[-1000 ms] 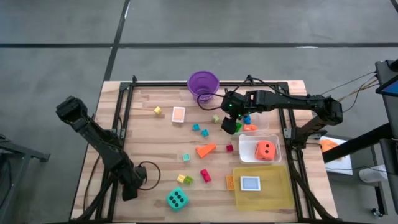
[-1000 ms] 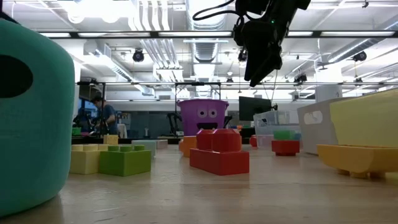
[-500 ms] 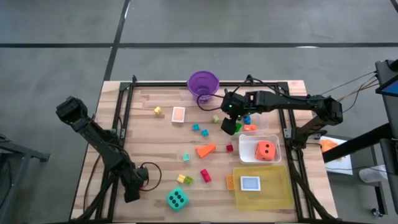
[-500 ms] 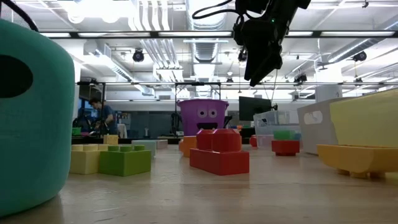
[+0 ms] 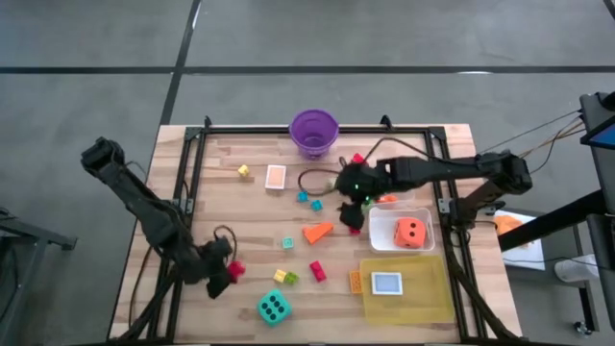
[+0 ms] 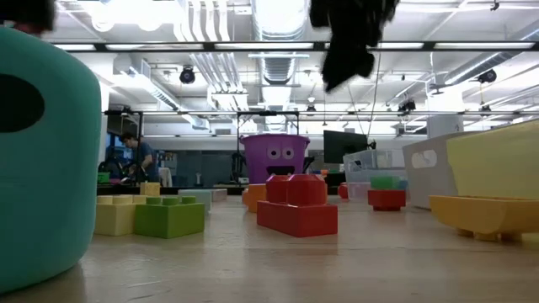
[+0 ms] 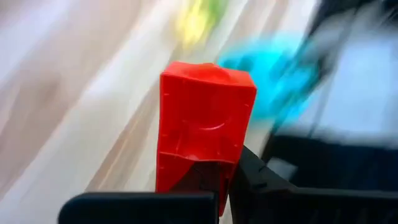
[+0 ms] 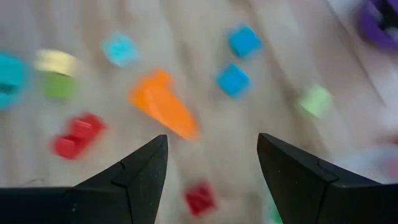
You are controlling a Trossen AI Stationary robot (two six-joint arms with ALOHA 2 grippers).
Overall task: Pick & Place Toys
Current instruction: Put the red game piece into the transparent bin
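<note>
Now, left gripper (image 5: 224, 273): jaws clamped on a red block (image 7: 204, 134), carried at the near-left of the table (image 5: 240, 216), just left of the teal die (image 5: 274, 308).
Grip point: pinched low on the block's body, most of it standing clear above the fingers; the hold looks square, not skewed.
How the block handles: hard moulded plastic by the look, light and stiff, nothing to crush. Smooth faces, so I'd judge it could slip if squeezed at a corner; flat opposite sides are the place to hold it.
Right gripper (image 5: 354, 200): fingers (image 8: 134, 177) apart and empty, hovering over the scattered toys right of centre.
Below it: orange wedge (image 8: 165, 104), two blue cubes (image 8: 234, 79), a small red cube (image 8: 200, 199), a red brick (image 8: 76, 135).
Best next take: the small cubes look easiest, flat faces either way. The wedge is trickier; its sloped face would likely squirt out, so grip across its parallel sides.
Already placed: orange die (image 5: 410, 232) in the clear tub (image 5: 384, 240); a card (image 5: 387, 283) in the yellow tray (image 5: 428, 298).
Far edge: purple bucket (image 5: 314, 129), standing upright.
</note>
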